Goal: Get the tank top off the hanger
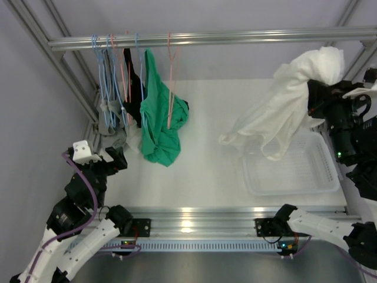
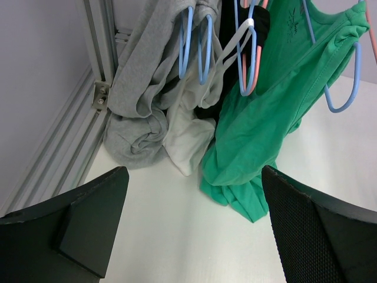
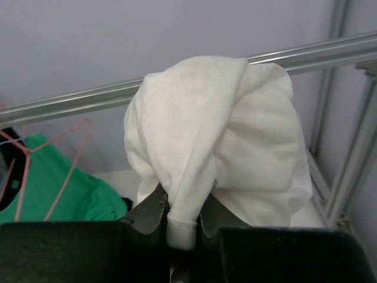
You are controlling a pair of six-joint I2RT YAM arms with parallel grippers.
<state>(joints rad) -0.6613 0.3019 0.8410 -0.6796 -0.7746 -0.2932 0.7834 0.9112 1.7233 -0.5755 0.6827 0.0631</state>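
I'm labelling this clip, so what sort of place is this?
Probably a robotics lab cell: an aluminium-profile rail carries the clothes hangers, a clear plastic bin sits on the white tabletop, and two robot arms are bolted at its near edge.

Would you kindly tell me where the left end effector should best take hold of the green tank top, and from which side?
Probably the bunched lower folds of the green tank top, where they slump onto the table. Come from the near side, the way the open left end effector faces: that thick bundle lies below the blue hanger.
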